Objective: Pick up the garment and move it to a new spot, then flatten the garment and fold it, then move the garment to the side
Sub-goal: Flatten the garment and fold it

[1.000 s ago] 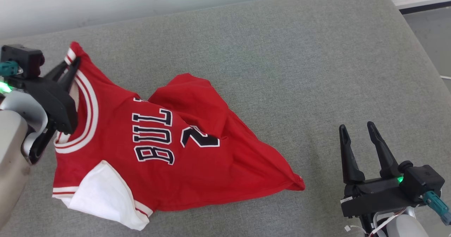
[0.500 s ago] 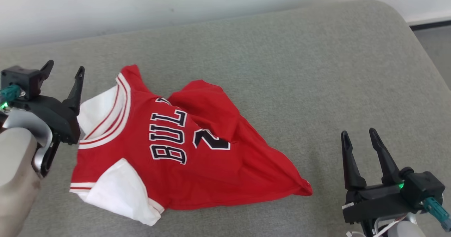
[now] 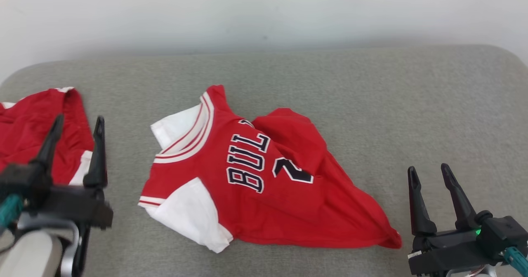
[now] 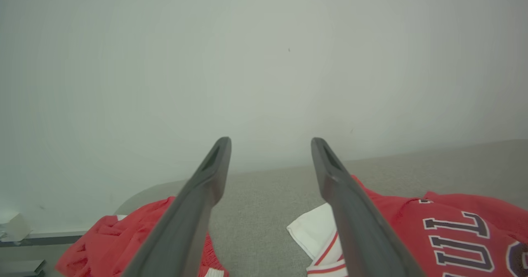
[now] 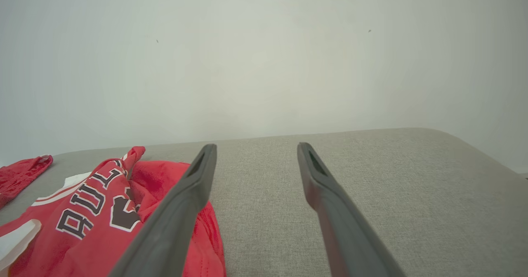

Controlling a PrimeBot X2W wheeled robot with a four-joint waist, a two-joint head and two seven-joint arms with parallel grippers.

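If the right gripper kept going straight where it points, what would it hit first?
Likely the pale wall; the right gripper points over bare grey fabric cushion, though depth is unclear.

We see the left gripper (image 3: 78, 119) and the right gripper (image 3: 429, 168), alike in build: two long matte black fingers (image 3: 417, 203) taper to blunt tips from a boxy black housing (image 3: 449, 248). A teal connector (image 3: 515, 255) plugs into each housing, and a green light (image 3: 477, 231) glows on the right one. Close up, we note a narrow recess (image 4: 212, 158) near each fingertip. The left forearm (image 3: 31, 254) is pale grey, edged by a silver bracket (image 3: 70, 238).
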